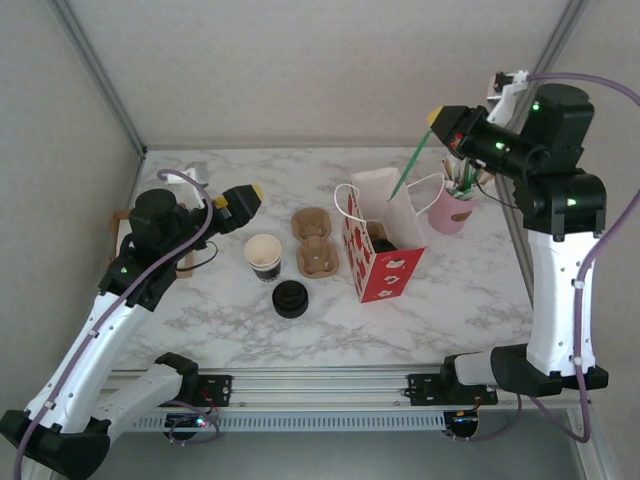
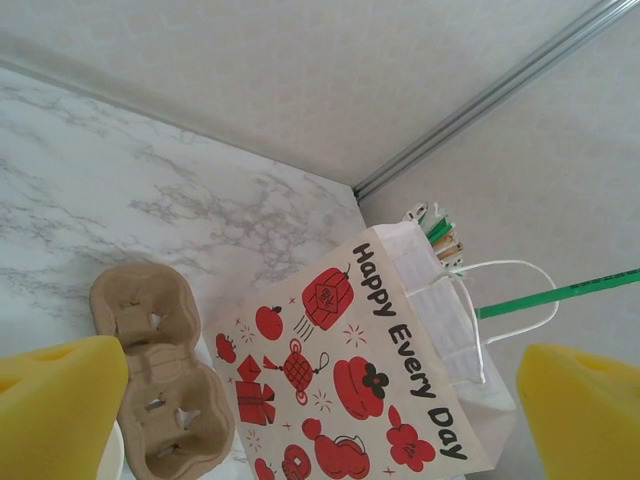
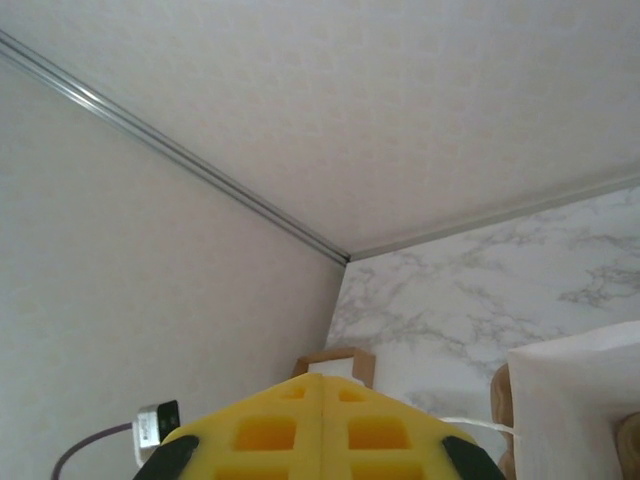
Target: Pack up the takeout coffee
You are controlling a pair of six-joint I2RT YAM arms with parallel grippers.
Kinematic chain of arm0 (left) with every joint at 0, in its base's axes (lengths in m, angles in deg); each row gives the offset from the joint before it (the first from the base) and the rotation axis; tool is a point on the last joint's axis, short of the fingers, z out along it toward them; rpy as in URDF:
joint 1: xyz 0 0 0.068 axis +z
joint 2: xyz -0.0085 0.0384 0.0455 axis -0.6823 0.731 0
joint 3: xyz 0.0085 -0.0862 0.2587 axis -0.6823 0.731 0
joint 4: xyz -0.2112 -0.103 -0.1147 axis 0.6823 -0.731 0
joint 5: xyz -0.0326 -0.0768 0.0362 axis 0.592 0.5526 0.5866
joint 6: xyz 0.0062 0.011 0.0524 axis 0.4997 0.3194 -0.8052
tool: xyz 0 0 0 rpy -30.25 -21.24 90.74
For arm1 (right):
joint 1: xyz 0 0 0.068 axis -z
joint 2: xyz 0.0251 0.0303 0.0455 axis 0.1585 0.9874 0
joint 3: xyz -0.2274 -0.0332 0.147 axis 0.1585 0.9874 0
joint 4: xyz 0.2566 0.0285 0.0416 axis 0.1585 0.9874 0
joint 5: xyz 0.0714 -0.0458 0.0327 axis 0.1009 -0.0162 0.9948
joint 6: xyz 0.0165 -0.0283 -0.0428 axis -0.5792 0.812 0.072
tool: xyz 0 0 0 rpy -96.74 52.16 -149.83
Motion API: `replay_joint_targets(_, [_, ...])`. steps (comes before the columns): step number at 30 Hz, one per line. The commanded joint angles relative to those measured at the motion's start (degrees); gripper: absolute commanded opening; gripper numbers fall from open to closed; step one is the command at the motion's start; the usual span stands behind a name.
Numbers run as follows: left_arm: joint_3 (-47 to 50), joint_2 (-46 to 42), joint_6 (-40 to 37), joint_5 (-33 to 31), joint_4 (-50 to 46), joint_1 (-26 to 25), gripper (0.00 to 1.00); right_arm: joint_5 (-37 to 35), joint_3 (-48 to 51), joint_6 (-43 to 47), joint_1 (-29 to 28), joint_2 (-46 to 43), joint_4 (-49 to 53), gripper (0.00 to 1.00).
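On the white table top with grey marble lines, things sit in a loose row. Plain pale walls stand close around it, with thin silver metal rails in the corners. At the left side, the left pincer hangs above the table. Its two yellow foam pads are spread far apart, with nothing between them, and they touch nothing. Next to it stands a paper cup with no lid and cream inside, and just in front of that lies a loose round black lid. Beside them lies a brown cardboard cup tray. Then comes a red and white paper bag with white handles and the words "Happy Every Day", standing up straight. The takeout coffee seems to sit down inside the bag, where a bit of dark round top shows; its green wall is hidden. A thin green straw hangs aslant above the bag. Its top end meets the right pincer, high above the table, whose yellow pads are pressed tight together and seem to pinch the straw. Just right of the bag, near the right edge, stands a pink cup full of straws.
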Motion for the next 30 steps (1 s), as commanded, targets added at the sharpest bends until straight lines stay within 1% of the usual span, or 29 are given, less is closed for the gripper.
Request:
replay_joint_targets(1, [0.67,0.34,0.64,-0.69,1.97,0.31,1.00,-3.98,3.98,1.23,-2.23,0.55,-3.56,0.00])
replay_joint_targets(6, [1.12,0.76,0.40,-1.32,2.35,0.29,1.00,-8.89,12.84,0.52,-6.43,0.64,-9.53,0.00])
replay_joint_targets(13, [2.88,1.46,-1.00,-5.92,2.73,0.38,1.00,-15.12,24.72,-1.14,-11.70,0.98,-17.91,0.00])
replay_joint_targets(20, [3.71,3.45,-1.47,-6.46,1.80,0.46,1.00,-17.09,38.88,-4.52,-12.56,-1.73,-26.64,0.00])
replay_joint_targets(23, [4.52,3.32,-1.47,-7.00,1.44,0.46,1.00,-17.29,42.77,-5.01,-13.02,-2.00,-28.14,0.00])
replay_joint_targets(26, [4.77,3.70,-1.52,-7.59,0.72,0.63,1.00,-18.37,44.47,-4.18,-14.03,-1.64,-27.90,0.00])
replay_joint_targets(27, [4.64,3.95,-1.47,-7.67,0.61,0.62,1.00,-18.91,44.52,-3.71,-14.55,-1.41,-27.26,0.03])
replay_joint_targets(28, [4.56,4.22,-1.47,-7.82,0.28,0.69,1.00,-19.45,44.47,-3.15,-14.87,-1.14,-26.56,0.08])
replay_joint_targets(30, [4.33,4.66,-1.38,-8.11,-0.34,0.67,1.00,-20.26,44.75,-2.44,-15.39,-1.03,-25.53,0.13])
